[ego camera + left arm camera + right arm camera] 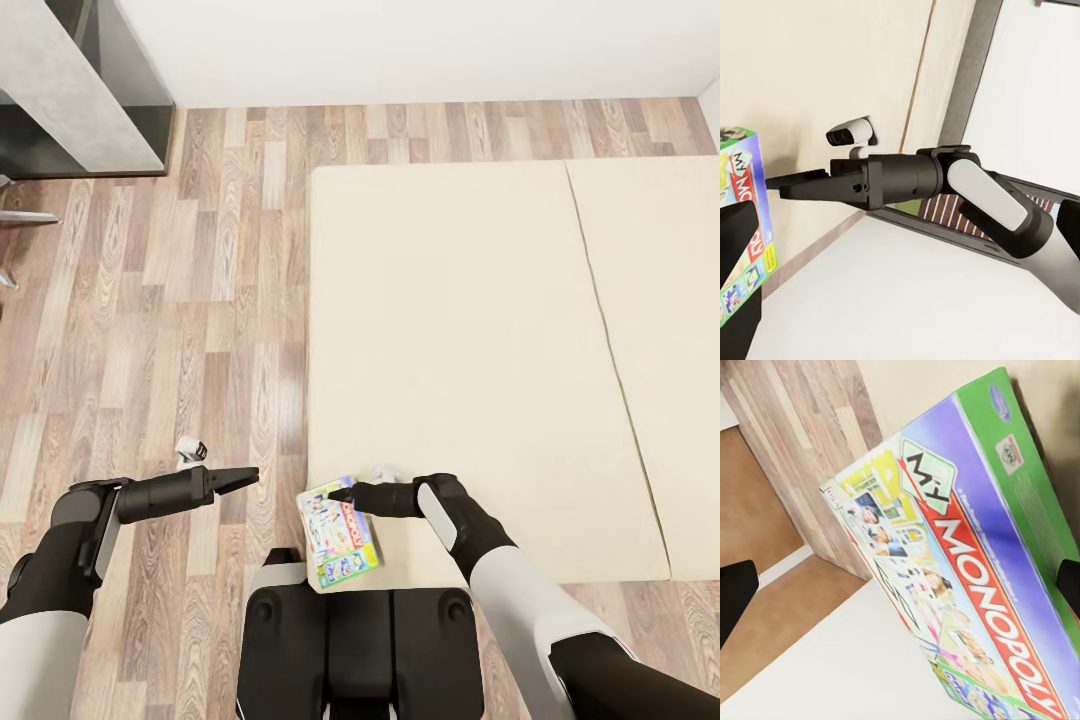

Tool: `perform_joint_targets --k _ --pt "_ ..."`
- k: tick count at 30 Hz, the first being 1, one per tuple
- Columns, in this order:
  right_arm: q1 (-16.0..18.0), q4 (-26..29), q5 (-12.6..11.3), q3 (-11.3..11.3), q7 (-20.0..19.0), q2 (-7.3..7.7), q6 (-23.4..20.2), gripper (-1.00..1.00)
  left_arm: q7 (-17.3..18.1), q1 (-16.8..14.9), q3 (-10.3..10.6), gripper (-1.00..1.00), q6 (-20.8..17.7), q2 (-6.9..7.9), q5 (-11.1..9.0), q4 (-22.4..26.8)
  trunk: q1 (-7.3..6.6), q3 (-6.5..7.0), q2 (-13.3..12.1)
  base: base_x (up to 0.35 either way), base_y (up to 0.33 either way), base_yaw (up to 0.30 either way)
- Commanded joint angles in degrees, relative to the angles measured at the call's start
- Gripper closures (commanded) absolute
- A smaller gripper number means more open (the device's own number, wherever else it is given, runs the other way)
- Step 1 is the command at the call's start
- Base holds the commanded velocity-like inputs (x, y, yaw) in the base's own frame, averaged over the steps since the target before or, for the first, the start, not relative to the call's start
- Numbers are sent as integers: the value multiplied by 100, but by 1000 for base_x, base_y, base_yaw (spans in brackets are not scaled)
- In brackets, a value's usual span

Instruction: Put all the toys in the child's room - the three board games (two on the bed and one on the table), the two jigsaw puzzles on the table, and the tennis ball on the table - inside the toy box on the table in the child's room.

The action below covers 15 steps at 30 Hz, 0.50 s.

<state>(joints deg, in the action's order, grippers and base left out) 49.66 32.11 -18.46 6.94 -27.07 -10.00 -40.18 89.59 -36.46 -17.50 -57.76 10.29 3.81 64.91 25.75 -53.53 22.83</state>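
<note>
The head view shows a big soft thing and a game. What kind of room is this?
Probably a bedroom: a low bed with a cream mattress, a wood-plank floor, and a Monopoly board game lying at the bed's near corner.

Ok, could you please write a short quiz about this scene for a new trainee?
1. True or false: the board game lies on the wood floor, away from the bed.
2. Which gripper reaches the board game? A: the left gripper. B: the right gripper. C: neither.
3. Fill in: the big red word on the box reads ____.

Key
1. False: it lies on the near corner of the bed.
2. B: the right gripper, its jaws open.
3. MONOPOLY.
</note>
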Motion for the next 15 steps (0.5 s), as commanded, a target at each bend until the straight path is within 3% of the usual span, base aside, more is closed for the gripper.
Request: perform_joint_targets --k 1,15 --pt "1 3 0 6 -52 0 -25 -100 41 -2 -3 -100 -60 -1 41 4 3 -6 9 0 0 0" --pt "0 -3 0 18 -184 0 -3 -100 41 -2 -8 -100 -60 -1 41 4 3 -6 9 0 0 0"
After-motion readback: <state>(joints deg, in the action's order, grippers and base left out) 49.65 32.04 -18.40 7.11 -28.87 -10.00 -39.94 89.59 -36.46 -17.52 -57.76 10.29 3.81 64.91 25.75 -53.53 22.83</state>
